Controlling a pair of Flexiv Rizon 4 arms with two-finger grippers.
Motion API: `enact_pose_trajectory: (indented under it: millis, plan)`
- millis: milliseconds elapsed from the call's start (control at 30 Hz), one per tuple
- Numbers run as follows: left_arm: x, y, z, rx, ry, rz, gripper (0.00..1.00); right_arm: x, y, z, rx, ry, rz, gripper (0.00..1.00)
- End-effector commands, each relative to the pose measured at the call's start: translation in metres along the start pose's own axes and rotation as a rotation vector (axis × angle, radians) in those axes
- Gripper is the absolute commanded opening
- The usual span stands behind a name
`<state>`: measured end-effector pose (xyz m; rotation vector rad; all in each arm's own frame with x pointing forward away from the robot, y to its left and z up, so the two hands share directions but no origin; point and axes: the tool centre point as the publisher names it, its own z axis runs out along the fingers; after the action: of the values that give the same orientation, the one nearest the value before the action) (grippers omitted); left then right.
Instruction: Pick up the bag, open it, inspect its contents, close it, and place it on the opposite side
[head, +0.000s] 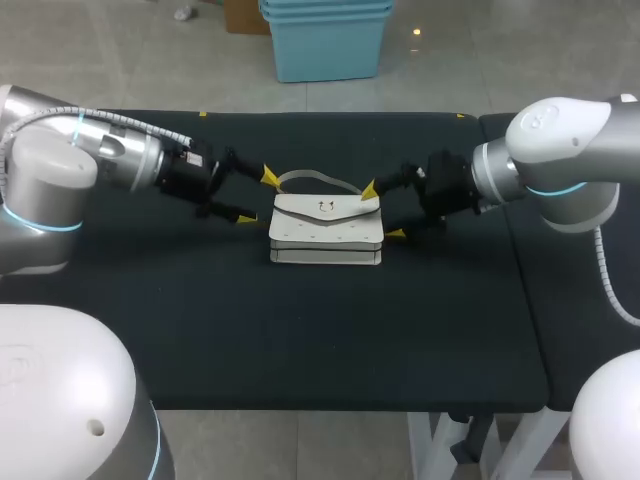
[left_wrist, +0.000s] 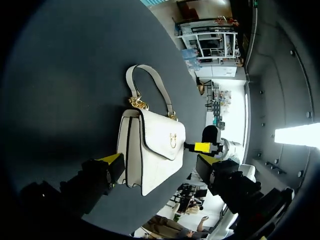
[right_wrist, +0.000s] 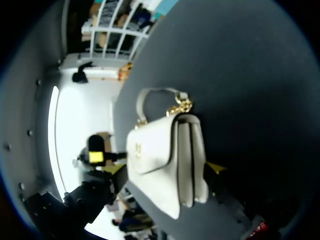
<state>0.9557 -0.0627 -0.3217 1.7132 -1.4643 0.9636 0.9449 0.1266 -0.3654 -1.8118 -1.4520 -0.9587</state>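
A white bag (head: 325, 230) sits near the middle of the black counter (head: 300, 330), its flap shut and a small gold clasp (head: 324, 208) showing on the front. It seems to lie on its back with the flap side up, though the pictures do not settle this. Its white handle (head: 310, 178), joined to the bag by gold links, rests flat on the counter on the far side of the bag.

The left gripper (head: 257, 197) is at the bag's left end with its fingers spread wide. One yellow tip is just beside the bag's far left corner and the other is near the counter, a little off the bag's side. The fingers hold nothing.

The right gripper (head: 383, 211) is at the bag's right end, also with its fingers spread wide. One tip is close to the far right corner and the other is just beside the near right corner. It has no hold on the bag either.

In each wrist view the bag lies ahead of that arm's fingers, in the gap between them.
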Motion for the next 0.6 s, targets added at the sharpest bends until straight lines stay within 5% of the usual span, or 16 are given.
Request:
enact_pose_trajectory:
  millis: [33,167,600]
  plan:
    - [0.004,0.003,-0.017,0.021,-0.055,-0.034,1.00,0.003,-0.005,-0.003,0.002,-0.016,-0.014,0.91]
    - [-0.006,-0.003,-0.024,0.052,-0.104,-0.076,1.00,0.005,-0.010,-0.004,0.015,-0.040,-0.033,0.49]
    - [-0.026,-0.013,-0.034,0.092,-0.147,-0.147,1.00,-0.009,-0.022,0.009,0.071,-0.100,-0.025,0.30]
